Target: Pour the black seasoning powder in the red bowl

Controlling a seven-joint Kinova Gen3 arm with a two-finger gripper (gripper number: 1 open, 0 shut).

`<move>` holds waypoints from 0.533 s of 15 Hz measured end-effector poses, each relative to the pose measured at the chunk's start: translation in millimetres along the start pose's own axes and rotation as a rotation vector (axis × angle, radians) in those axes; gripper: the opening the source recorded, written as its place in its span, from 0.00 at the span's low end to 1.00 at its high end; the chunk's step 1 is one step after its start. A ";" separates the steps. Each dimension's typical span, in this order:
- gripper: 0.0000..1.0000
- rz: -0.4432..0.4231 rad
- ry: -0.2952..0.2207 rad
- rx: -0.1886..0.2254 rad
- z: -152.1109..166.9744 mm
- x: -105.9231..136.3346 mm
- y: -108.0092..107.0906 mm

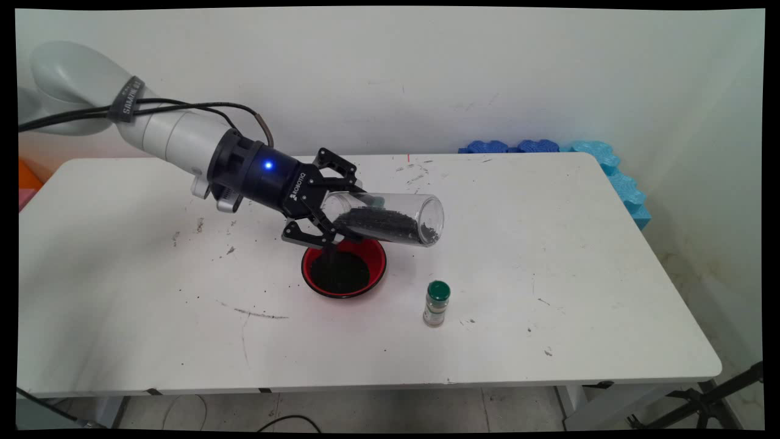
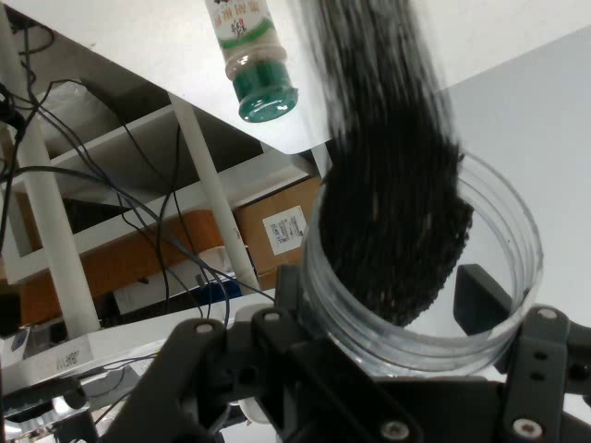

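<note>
My gripper (image 1: 342, 209) is shut on a clear glass jar (image 1: 390, 216), which lies tilted almost flat above the table. Black grains (image 1: 378, 224) fill the jar's lower side. A thin dark trickle of them falls from the gripper end into a red bowl (image 1: 379, 259) right below, which holds a heap of black grains. In the hand view the jar's round rim (image 2: 517, 231) sits between my fingers (image 2: 480, 297), with black grains (image 2: 397, 221) streaking through it. A small spice bottle with a green cap (image 1: 436, 303) (image 2: 251, 55) stands upright right of the bowl.
Blue foam pieces (image 1: 548, 147) lie along the table's back right corner and right edge. Dark specks and smears mark the white table (image 1: 548, 274) left of and behind the bowl. A cardboard box (image 2: 277, 226) shows beyond the table's edge in the hand view.
</note>
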 end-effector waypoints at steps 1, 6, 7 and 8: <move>0.00 -0.002 0.000 -0.001 0.0 0.1 -0.1; 0.00 -0.006 0.001 -0.004 -0.6 0.7 -0.8; 0.00 -0.004 0.002 -0.003 -0.9 0.9 -1.0; 0.00 0.002 0.004 -0.001 -1.2 1.4 -1.3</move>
